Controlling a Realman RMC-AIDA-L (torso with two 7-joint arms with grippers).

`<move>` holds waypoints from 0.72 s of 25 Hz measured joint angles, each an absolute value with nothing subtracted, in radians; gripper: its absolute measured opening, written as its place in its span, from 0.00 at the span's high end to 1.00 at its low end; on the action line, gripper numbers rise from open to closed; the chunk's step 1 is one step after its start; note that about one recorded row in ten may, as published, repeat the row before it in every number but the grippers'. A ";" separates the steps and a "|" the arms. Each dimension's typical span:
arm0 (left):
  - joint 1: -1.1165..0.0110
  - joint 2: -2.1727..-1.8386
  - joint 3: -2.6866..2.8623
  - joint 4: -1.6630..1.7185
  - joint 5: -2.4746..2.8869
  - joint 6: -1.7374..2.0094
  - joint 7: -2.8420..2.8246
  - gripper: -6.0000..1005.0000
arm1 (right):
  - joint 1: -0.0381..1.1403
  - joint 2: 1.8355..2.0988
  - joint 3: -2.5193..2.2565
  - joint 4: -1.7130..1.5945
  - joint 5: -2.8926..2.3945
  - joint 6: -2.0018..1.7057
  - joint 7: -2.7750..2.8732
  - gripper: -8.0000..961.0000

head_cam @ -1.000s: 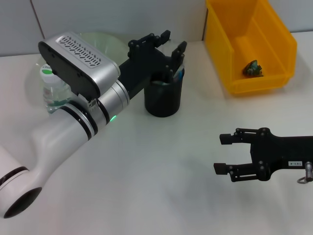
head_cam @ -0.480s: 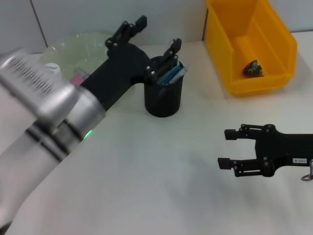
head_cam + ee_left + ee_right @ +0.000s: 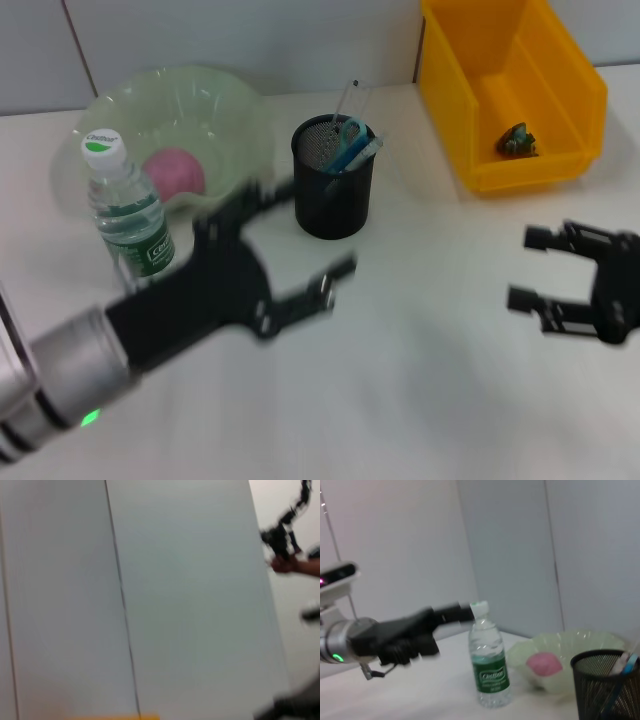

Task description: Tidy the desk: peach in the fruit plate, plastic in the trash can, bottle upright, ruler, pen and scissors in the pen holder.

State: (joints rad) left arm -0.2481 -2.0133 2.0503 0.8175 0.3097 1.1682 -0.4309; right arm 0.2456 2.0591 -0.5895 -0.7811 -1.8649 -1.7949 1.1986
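Desk (image 3: 420, 400) items sit mostly in their places: the peach (image 3: 175, 170) lies in the pale green fruit plate (image 3: 235, 110) at about 11 o'clock, and the bottle (image 3: 125, 210) stands upright just in front of that plate, touching neither arm. The black mesh pen holder (image 3: 335, 190) stands at about 12 o'clock with the blue-handled scissors (image 3: 347, 140) and a clear ruler (image 3: 352, 100) sticking out of it; whether a pen is in there too cannot be made out. The yellow trash can (image 3: 540, 110) at 1 o'clock holds a crumpled bit of plastic (image 3: 517, 140).

The left gripper (image 3: 290, 240) hangs blurred over the desk at about 9 o'clock, just in front of the pen holder, its fingers (image 3: 330, 272) spread apart and holding nothing; the holder lies beyond the fingertips, not between them. The right gripper (image 3: 535, 268) hovers at 3 o'clock, well apart from everything, fingers spread and empty.
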 joint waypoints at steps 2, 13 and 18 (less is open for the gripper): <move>-0.246 -1.996 1.999 0.702 0.511 1.252 -0.540 0.18 | 0.231 2.056 -0.581 -0.772 -1.865 -1.813 1.166 0.15; -0.298 -1.987 1.840 0.475 0.829 1.293 -0.739 0.18 | 0.187 2.059 -0.496 -0.615 -1.894 -1.898 1.048 0.15; -0.309 -1.974 1.805 0.470 0.891 1.331 -0.777 0.18 | 0.251 2.075 -0.497 -0.622 -2.020 -1.857 1.115 0.15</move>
State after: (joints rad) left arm -0.3085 -1.9744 1.8049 0.4699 0.8907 1.3307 -0.7768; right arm 0.2510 2.0752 -0.4973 -0.6218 -2.0201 -1.8572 1.1147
